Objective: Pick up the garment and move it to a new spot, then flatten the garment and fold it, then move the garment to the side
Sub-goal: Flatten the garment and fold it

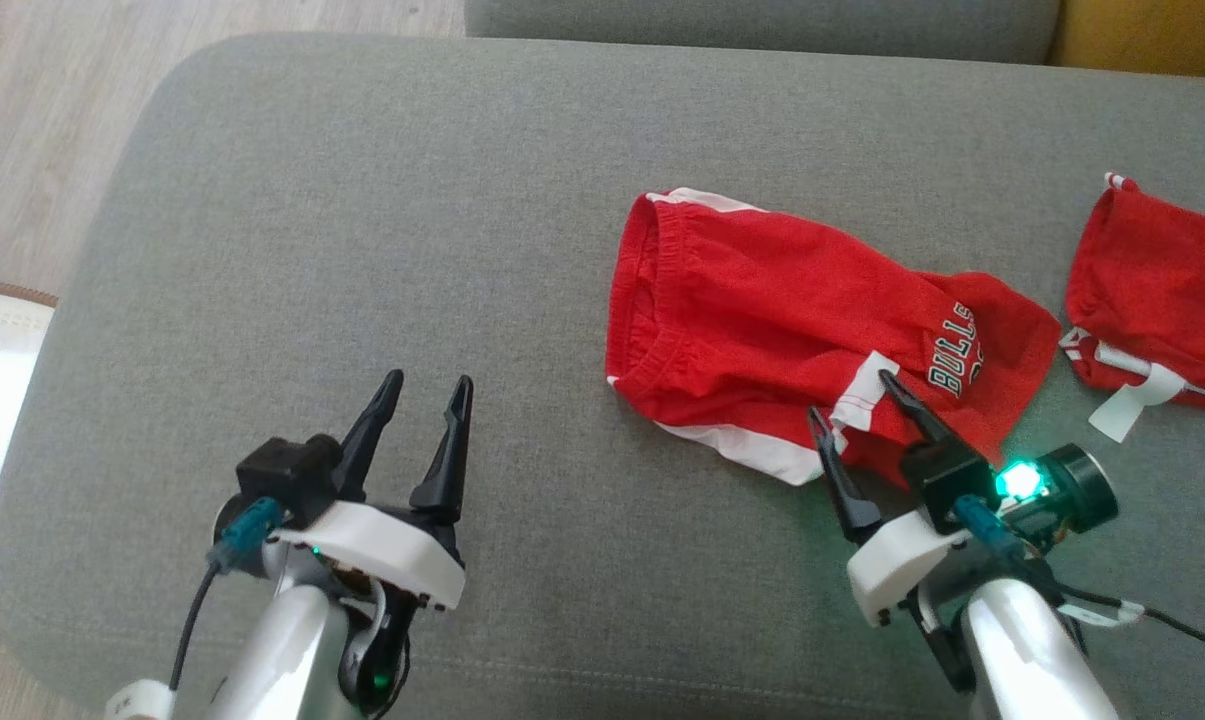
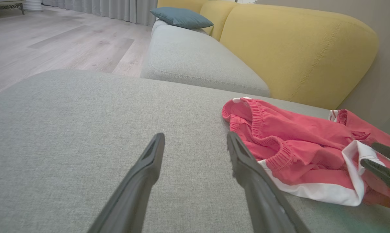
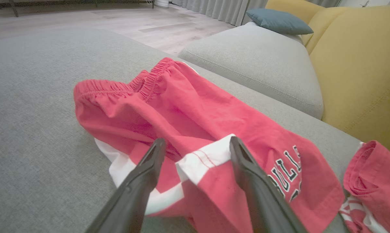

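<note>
Red fabric shorts (image 1: 762, 300) with white trim and an elastic waistband lie crumpled, partly flattened, on the right half of a grey woven-fabric sofa seat (image 1: 362, 200). The waistband faces the seat's centre. The leg bearing black-and-white "BULLS" lettering (image 1: 954, 350) points toward the seat's right edge. In the right wrist view the shorts (image 3: 188, 110) lie just ahead of the fingers, and a white-hemmed corner (image 3: 207, 158) is turned up between them.

The right pincer (image 1: 849, 394) stands wide over the near edge of the shorts and straddles that white-hemmed corner (image 1: 862, 392). Whether its fingers press the cloth cannot be told; nothing is gripped. The same pincer (image 3: 197, 141) shows both dark fingers spread.

The left pincer (image 1: 429, 380) also stands wide and holds nothing. It is above bare seat fabric, well apart from the shorts. In its own view (image 2: 195, 135) the shorts (image 2: 288, 129) lie to the right.

A second red garment (image 1: 1152, 290) with white trim lies just beside the shorts, at the seat's right edge. Beyond the seat are a yellow upholstered backrest (image 2: 298, 48), a teal cushion (image 2: 182, 17) and pale wood flooring (image 1: 22, 120).
</note>
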`<state>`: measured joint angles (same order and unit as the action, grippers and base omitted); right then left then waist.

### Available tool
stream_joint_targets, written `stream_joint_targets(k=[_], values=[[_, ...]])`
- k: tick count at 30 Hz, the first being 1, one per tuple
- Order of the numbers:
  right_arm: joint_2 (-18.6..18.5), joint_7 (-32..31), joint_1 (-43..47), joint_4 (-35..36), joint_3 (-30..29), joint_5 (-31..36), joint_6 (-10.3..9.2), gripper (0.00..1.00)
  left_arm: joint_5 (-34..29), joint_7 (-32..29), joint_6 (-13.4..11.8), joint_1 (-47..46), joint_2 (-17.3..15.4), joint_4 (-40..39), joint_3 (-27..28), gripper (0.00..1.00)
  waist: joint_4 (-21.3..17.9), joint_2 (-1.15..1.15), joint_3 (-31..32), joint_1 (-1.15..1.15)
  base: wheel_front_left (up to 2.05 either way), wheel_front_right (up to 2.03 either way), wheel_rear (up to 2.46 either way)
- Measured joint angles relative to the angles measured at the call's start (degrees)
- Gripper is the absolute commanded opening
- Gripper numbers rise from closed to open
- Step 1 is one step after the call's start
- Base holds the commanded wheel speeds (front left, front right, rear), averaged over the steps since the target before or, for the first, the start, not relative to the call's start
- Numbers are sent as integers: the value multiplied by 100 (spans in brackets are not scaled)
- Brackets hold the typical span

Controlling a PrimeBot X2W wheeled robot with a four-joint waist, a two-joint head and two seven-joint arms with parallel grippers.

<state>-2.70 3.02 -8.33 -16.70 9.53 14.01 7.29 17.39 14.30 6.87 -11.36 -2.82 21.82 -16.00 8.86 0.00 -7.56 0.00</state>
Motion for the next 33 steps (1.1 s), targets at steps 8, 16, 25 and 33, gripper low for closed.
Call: stream_joint_targets(k=[8, 16, 25, 33], values=[[-2, -13, 1, -15, -144, 130, 0, 100, 0, 0, 0, -1, 4, 1, 3, 100, -16, 0, -2, 0, 0, 0, 0], [-2, -54, 0, -56, -238, 149, 0, 0, 1, 0, 0, -74, 8, 1, 3, 100, -40, 0, -23, 0, 0, 0, 0], [-1, 10, 24, 114, -448, -134, 0, 0, 0, 0, 0, -66, 9, 5, 26, 100, -155, 0, 76, 0, 0, 0, 0], [1, -151, 539, 717, -695, -960, 0, 0, -10, 0, -2, -48, 8, 20, 133, 100, -473, 0, 210, 0, 0, 0, 0]])
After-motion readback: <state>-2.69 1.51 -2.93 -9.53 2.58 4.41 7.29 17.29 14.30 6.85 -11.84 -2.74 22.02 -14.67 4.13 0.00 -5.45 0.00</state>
